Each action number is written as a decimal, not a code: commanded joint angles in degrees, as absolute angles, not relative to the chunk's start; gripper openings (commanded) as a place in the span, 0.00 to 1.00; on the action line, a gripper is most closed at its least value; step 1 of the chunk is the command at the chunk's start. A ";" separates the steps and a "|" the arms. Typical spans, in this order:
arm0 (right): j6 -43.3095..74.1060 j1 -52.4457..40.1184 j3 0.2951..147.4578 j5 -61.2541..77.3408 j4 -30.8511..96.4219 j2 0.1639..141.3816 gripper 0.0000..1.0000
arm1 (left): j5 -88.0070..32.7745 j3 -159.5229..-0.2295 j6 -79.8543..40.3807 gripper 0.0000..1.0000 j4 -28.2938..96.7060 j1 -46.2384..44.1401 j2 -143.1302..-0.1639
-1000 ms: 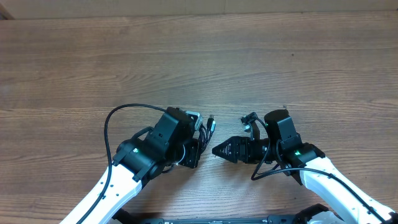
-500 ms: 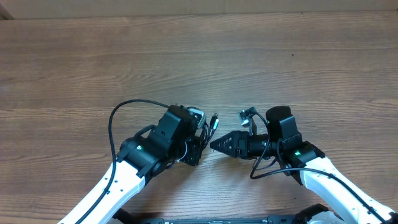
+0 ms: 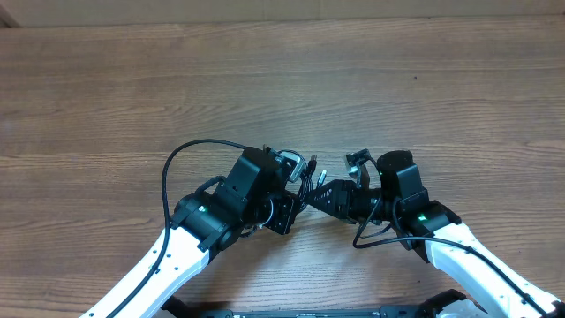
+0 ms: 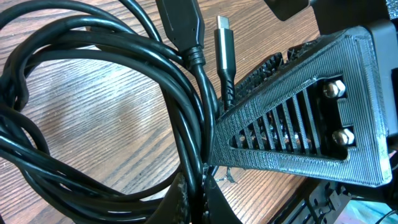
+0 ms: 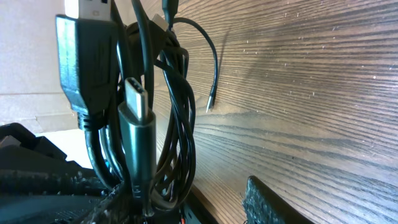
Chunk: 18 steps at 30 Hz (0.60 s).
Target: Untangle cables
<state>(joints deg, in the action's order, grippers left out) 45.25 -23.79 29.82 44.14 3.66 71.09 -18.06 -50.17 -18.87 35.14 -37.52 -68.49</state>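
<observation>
The cables (image 3: 304,177) are a bundle of thin black cords between my two grippers. My left gripper (image 3: 290,205) is shut on the bundle; in the left wrist view the jaws (image 4: 200,200) pinch several strands of the cables (image 4: 93,93), and a silvery plug (image 4: 222,37) points up. My right gripper (image 3: 320,196) is open and pushed into the bundle from the right. In the right wrist view the cables (image 5: 168,124) and a silvery plug (image 5: 138,106) hang against the left finger of the right gripper (image 5: 186,208). Its ribbed finger shows in the left wrist view (image 4: 298,130).
The wooden table (image 3: 282,88) stretches away behind both arms. A thicker black robot wire (image 3: 177,163) loops out beside the left arm, and another (image 3: 366,238) hangs under the right wrist. The two grippers are almost touching.
The left gripper has carried the bundle to the right. The right gripper has moved slightly forward and up until its fingers reach into the cables.
</observation>
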 commanded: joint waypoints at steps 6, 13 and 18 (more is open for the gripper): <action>46.11 -26.87 29.67 39.38 -0.84 71.07 0.49 | -30.22 -50.26 -17.80 0.04 30.15 -38.72 -68.36; 46.28 -31.31 29.67 31.33 -0.97 71.66 0.16 | -40.36 -50.26 -17.80 0.04 23.97 -39.57 -68.34; 46.57 -31.75 29.67 26.63 2.33 73.21 0.04 | -42.94 -50.26 -17.37 0.04 22.81 -39.03 -67.31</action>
<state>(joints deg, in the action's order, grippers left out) 46.74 -30.89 29.69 32.51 0.45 71.22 -31.81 -49.47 -19.05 24.82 -37.89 -68.77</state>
